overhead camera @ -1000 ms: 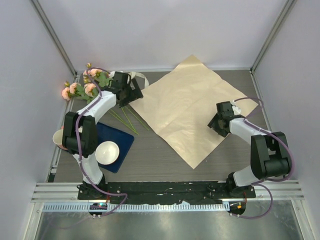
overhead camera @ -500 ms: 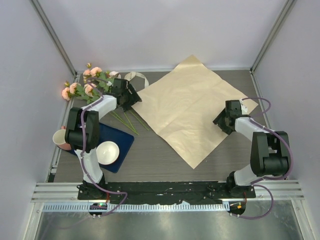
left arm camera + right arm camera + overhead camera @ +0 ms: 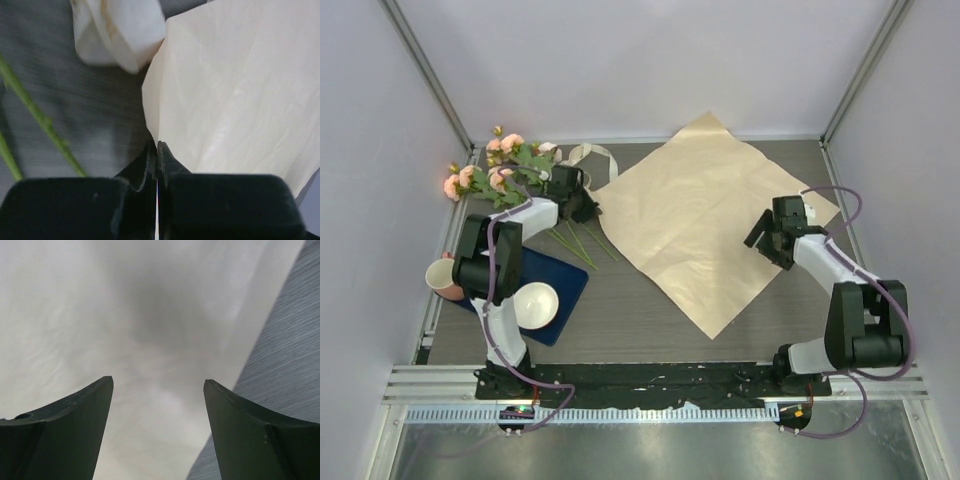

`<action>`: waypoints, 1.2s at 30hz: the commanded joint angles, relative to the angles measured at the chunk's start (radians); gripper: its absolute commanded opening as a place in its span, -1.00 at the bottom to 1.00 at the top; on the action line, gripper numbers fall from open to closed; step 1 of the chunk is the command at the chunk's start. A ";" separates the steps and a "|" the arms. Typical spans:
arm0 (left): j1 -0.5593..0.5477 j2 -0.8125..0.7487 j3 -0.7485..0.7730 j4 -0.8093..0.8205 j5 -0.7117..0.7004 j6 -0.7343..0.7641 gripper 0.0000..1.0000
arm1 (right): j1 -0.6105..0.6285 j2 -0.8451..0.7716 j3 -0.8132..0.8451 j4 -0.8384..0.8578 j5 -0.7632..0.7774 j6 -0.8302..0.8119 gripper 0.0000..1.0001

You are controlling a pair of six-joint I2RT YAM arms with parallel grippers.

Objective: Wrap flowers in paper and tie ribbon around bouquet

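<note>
Pinching one paper [image 3: 700, 215] at its nine o'clock corner, the left gripper [image 3: 156, 145] is clenched. The right gripper [image 3: 158, 380] hangs released over its three o'clock side

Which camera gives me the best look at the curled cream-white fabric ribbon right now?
Top external: the cream-white fabric ribbon shows as a curled loop, in focus. Left wrist catches only a blurred fold at the frame's top. Right wrist shows none of it.

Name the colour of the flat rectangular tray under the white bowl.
Dark blue. The flat rectangular tray shows best in the top external view.
</note>
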 commanded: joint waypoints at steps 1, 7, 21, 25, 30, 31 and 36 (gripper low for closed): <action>-0.132 -0.146 -0.153 0.129 -0.077 -0.142 -1.00 | 0.107 -0.171 0.080 -0.161 0.034 -0.023 0.68; -0.394 -0.376 -0.381 0.153 -0.400 -0.444 -1.00 | 0.265 -0.358 -0.047 -0.279 -0.193 0.180 0.76; -0.641 -0.464 -0.513 0.142 -0.573 -0.744 -1.00 | 0.546 -0.891 -0.417 -0.252 -0.123 0.668 0.78; -0.655 -0.485 -0.521 0.134 -0.585 -0.750 -1.00 | 0.548 -0.893 -0.423 -0.310 -0.064 0.770 0.78; -0.671 -0.511 -0.546 0.148 -0.570 -0.773 -1.00 | 0.546 -0.897 -0.489 -0.261 0.009 0.834 0.81; -0.675 -0.513 -0.553 0.153 -0.567 -0.773 -1.00 | 0.545 -0.880 -0.491 -0.244 0.020 0.832 0.81; -0.710 -0.531 -0.576 0.153 -0.565 -0.776 -1.00 | 0.530 -0.762 -0.425 -0.236 0.107 0.710 0.82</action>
